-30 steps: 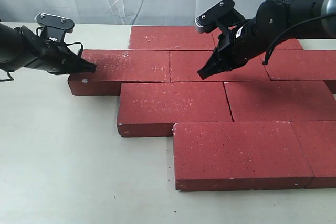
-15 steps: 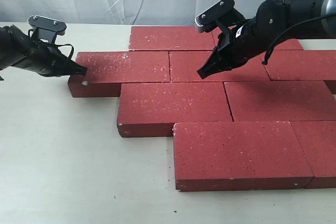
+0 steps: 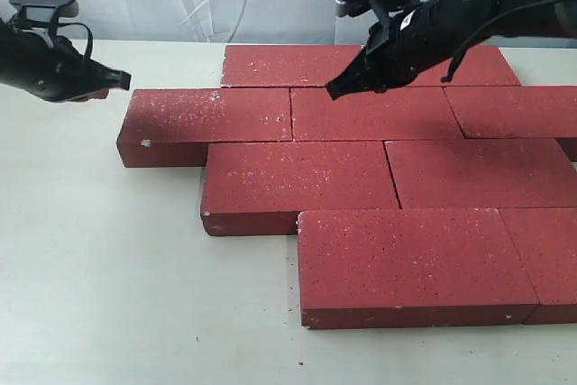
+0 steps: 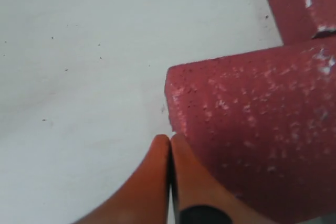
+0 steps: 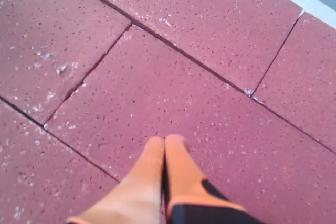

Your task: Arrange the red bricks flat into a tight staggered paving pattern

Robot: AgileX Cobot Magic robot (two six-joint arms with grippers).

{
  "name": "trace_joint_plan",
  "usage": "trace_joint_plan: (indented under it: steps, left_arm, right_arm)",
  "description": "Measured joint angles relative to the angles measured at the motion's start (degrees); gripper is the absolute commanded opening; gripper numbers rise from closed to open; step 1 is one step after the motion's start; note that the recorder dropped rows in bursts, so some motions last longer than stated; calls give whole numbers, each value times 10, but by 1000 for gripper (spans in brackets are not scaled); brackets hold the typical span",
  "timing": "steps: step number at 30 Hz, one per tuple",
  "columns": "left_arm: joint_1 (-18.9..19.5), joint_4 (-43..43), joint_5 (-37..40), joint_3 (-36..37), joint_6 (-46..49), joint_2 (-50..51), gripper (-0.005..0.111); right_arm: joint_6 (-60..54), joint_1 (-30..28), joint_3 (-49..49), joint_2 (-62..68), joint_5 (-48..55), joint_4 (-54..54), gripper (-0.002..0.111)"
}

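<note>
Left gripper (image 3: pixel 123 80) and right gripper (image 3: pixel 332 92), both closed, are lifting off the red bricks (image 3: pixel 297 178); bumping could be opening gaps.

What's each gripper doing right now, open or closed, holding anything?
Left gripper: closed, holding nothing.
Right gripper: closed, holding nothing.
</note>
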Motion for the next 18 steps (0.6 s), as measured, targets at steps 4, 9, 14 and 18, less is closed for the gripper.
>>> trace_joint_plan:
  steps: [4, 9, 14, 18]
  left_arm:
    - [0, -91, 13, -3, 0, -22, 0]
    - [8, 19, 151, -5, -24, -61, 0]
    - [42, 253, 247, -5, -186, -131, 0]
    - [57, 397, 281, -5, -311, -200, 0]
  right_arm:
    - [2, -27, -71, -1, 158, -16, -1]
    - [49, -82, -107, -27, 302, -69, -1]
    - [96, -157, -90, -80, 348, -113, -1]
    - [110, -216, -44, -136, 322, -130, -1]
